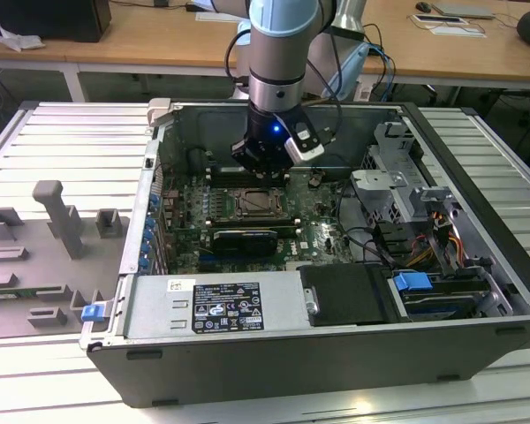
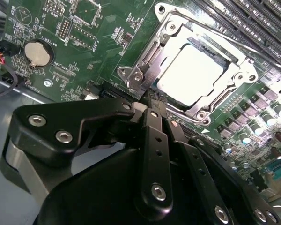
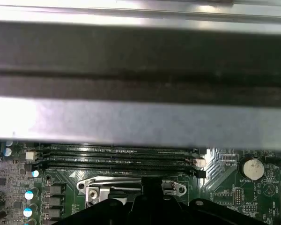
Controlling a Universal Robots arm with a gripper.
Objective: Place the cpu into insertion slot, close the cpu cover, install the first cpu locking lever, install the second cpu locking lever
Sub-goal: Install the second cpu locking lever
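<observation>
Gripper (image 2: 152,101), fingers together and empty, touches the cover's (image 2: 171,35) edge; cpu (image 2: 189,70) seated in slot, cover down, one lever down, the other apparently still unlatched.

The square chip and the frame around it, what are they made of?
The chip has a pale, matte silvery top that looks like brushed metal. The cover framing it looks like bright bare steel, since it shows shiny glints and screw heads at the corners. The board beneath looks like green lacquered circuit laminate. The robot's hand above them looks like black metal or plastic; I cannot tell which.
</observation>
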